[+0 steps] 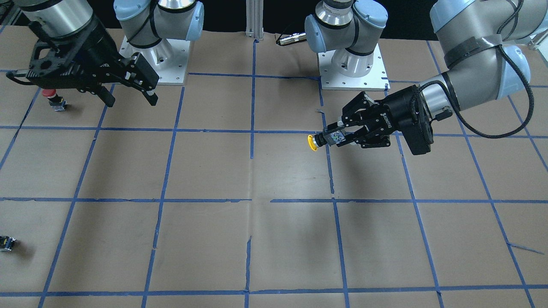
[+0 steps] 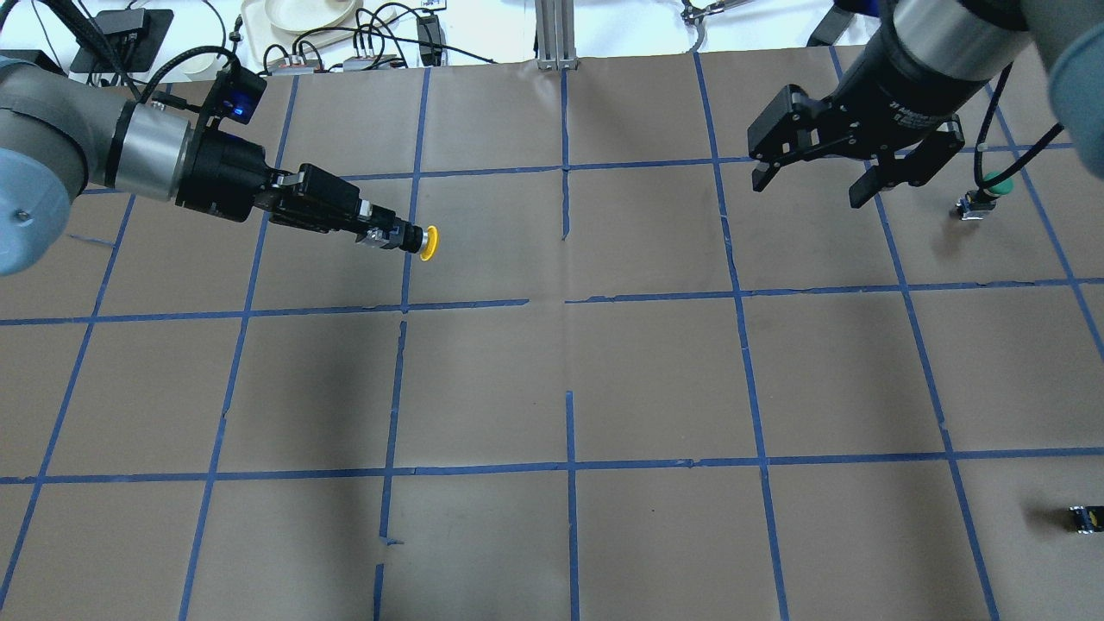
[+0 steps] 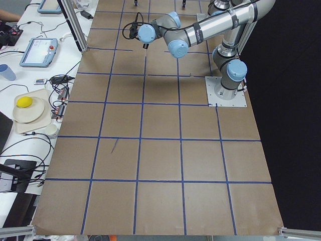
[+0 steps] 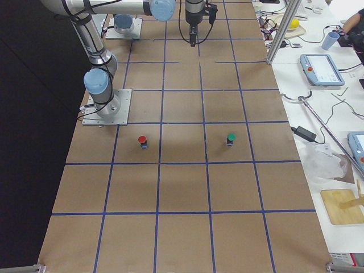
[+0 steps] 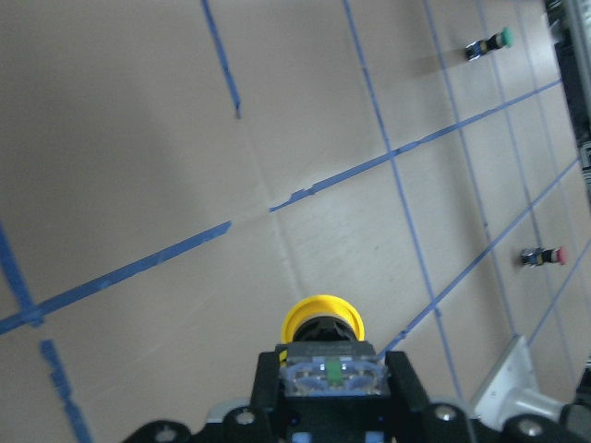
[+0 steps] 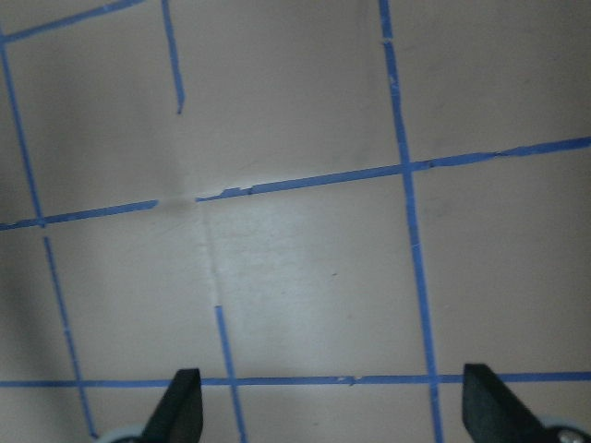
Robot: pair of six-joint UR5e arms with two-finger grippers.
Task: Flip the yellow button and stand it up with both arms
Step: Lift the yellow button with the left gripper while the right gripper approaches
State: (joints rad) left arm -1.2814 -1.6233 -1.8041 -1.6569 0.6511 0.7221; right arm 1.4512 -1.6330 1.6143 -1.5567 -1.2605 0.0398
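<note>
The yellow button (image 2: 426,242) is held in the air by my left gripper (image 2: 379,235), which is shut on its grey-black base, with the yellow cap pointing sideways toward the table's middle. It also shows in the front view (image 1: 313,143) and in the left wrist view (image 5: 322,319). My left gripper also shows in the front view (image 1: 336,139). My right gripper (image 2: 811,185) is open and empty, hanging above the table on the far right side; in the front view (image 1: 130,101) it is at the upper left. Its fingertips (image 6: 180,406) show wide apart in the right wrist view.
A green-capped button (image 2: 983,194) stands beside my right gripper. A red-capped button (image 1: 53,99) stands under my right arm in the front view. The dark base of the red-capped button shows at the near right. Brown paper with blue tape grid (image 2: 569,297) covers the table.
</note>
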